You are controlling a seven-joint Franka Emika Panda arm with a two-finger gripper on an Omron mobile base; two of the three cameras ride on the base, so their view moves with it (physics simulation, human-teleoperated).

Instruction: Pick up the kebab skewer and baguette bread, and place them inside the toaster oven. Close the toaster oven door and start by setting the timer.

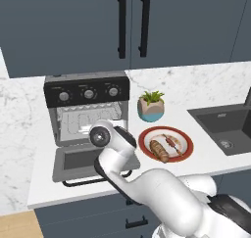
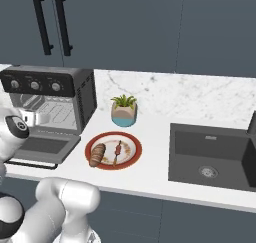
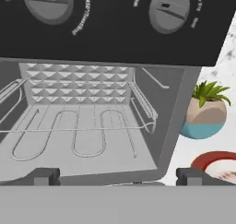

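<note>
Plate (image 1: 182, 134) w/ 1 baguette bread (image 1: 159, 151), 1 kebab skewer (image 1: 170, 142) (toaster oven door (image 1: 83, 159) down)

Both base views looked down from behind the arm, sharing the counter (image 1: 206, 158), toaster oven (image 1: 86, 92) and plate (image 2: 131, 157). The hand view faced closely into the oven's open cavity.

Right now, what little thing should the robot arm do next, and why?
Probably swing right and down toward the red plate. The toaster oven door already lies open and the rack inside the toaster oven looks bare, while the kebab skewer and baguette bread sit on the plate. The gripper faces the oven, open and holding nothing.
</note>
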